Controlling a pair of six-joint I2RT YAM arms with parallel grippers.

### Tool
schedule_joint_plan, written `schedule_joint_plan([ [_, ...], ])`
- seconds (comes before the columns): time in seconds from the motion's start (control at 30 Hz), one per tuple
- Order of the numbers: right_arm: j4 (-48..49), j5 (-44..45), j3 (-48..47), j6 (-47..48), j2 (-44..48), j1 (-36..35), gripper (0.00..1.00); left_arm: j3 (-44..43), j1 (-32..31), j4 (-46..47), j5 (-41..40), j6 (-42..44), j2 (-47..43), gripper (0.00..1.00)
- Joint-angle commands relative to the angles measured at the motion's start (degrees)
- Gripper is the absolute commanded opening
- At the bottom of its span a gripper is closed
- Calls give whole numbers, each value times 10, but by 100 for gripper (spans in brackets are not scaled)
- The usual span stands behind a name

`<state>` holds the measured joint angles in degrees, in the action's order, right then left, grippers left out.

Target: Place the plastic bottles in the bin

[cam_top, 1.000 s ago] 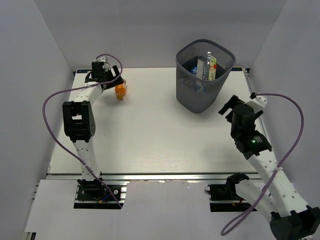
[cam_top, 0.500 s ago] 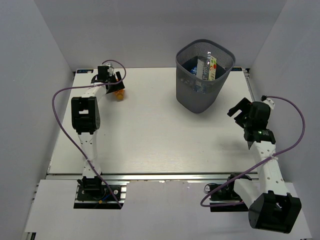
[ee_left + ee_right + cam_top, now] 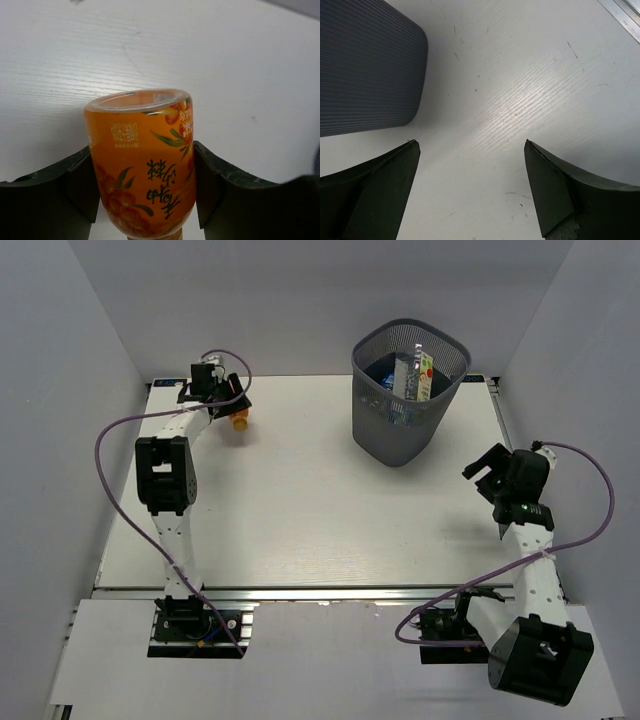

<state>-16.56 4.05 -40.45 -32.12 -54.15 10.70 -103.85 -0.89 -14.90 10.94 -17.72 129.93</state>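
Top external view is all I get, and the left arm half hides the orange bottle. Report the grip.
Observer: Left wrist view shows the left gripper touching the orange bottle on both sides of its label.
Operator: Give me the bottle's pose.
Observer: Its clear base points toward the wrist camera, neck away from it.
Operator: Now the right gripper.
Observer: Right wrist view shows the right gripper open with nothing between its fingers, bare table beneath, the bin wall at that view's left.
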Motion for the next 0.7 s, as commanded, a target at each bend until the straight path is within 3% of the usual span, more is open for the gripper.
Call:
schedule_joint_plan([
  [0.0, 11, -13, 18, 0, 25, 9, 89, 17, -44, 72, 36, -9, -164, 37],
  [0.1, 27, -26, 28, 6, 42, 9, 89, 15, -107, 104, 30, -13, -226, 37],
  [0.27, 21, -32, 41, 16, 68, 10, 89, -40, -233, 179, 17, -23, -235, 37],
  [0.37, 30, -36, 50, 18, 83, 9, 89, -96, -281, 237, 3, -66, -194, 37],
  [0.57, 32, -29, 49, 26, 95, -8, 89, -383, -350, 246, -54, -112, 18, 38],
  [0.67, 27, -21, 44, 28, 97, -14, 89, -377, -357, 286, -80, -129, 42, 57],
])
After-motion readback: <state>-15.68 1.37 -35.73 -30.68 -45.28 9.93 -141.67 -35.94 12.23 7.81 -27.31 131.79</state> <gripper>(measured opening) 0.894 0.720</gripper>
